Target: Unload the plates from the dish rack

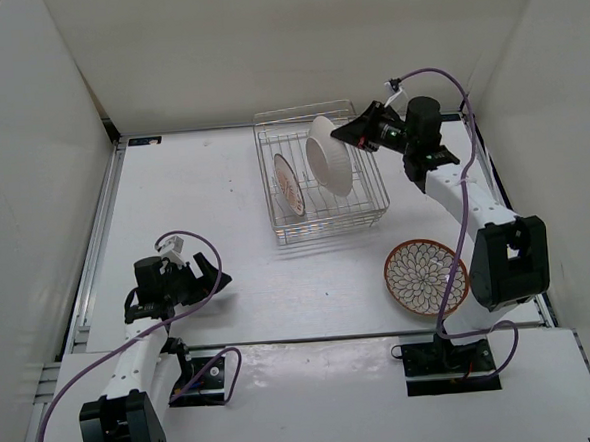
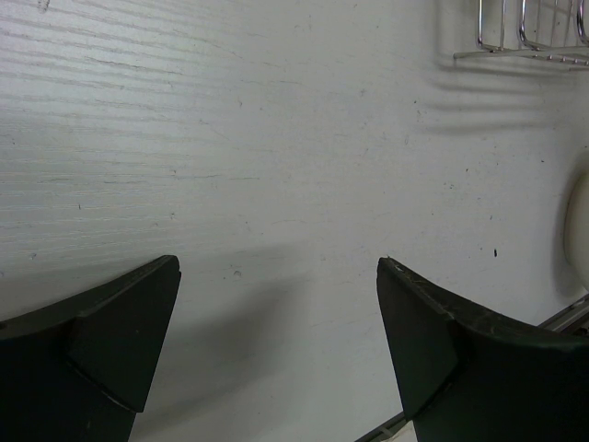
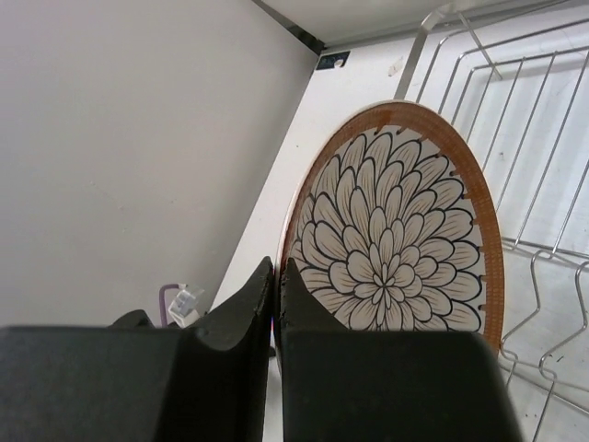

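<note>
In the dish rack, upper centre of the overhead view: two plates on edge. At its left, upright, the pale-faced plate. Mid-rack, tilted, the white-backed plate, possibly lifted clear of the wires. Right pincer clamped on that plate's upper-right rim. Flat on the counter, lower right, the third plate. Lower left, the left pincer, spread wide, well apart from every plate.

White table, white walls 3 sides; blk label back-left corner.
</note>
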Controlling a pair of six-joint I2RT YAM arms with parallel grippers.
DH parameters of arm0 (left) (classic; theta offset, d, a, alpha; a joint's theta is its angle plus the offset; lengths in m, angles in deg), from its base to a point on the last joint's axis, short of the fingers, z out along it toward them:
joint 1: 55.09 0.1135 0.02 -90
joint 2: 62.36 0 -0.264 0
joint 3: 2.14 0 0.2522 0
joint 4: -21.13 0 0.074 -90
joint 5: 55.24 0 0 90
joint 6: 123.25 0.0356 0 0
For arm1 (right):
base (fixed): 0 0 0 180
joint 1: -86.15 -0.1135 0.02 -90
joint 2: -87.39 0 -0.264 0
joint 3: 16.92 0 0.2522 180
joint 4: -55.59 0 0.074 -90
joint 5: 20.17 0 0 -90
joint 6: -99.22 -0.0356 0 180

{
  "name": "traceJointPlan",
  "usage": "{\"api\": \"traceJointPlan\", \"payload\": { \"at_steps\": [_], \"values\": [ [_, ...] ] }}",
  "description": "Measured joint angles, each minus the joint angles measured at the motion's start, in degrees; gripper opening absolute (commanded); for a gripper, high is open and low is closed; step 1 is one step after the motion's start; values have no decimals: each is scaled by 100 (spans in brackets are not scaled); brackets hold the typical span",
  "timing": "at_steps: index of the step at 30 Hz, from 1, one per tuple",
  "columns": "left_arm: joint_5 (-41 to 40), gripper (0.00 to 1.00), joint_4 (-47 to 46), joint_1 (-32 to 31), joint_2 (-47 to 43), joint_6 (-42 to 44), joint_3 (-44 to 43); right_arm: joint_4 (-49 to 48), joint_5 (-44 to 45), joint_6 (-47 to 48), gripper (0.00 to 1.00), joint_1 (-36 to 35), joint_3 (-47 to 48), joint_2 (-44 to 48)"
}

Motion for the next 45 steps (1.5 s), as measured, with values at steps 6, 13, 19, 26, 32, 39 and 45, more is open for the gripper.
{"api": "traceJointPlan", "payload": {
  "at_steps": [6, 13, 19, 26, 32, 39, 45],
  "values": [
    [0, 100, 0, 0, -2, 2, 0, 157, 90, 142, 0, 0, 11, 157],
    [-11, 100, 26, 0, -28, 7, 0, 1235, 680, 1027, 0, 31, 11, 1307],
    [-26, 100, 79, 0, -74, 20, 0, 2218, 1141, 1639, 0, 31, 131, 2190],
    [-46, 100, 136, -2, -129, 20, 2, 3724, 2284, 2490, 0, 15, -398, 3692],
    [-57, 100, 144, -2, -136, 20, 2, 4813, 3010, 2837, 0, 31, -1082, 4830],
    [-59, 100, 138, -2, -127, 17, 2, 6017, 3486, 2988, 0, 31, -1613, 5497],
    [-50, 100, 76, -2, -70, 13, 2, 6706, 3799, 3167, 0, 31, -1875, 5978]
  ]
}}
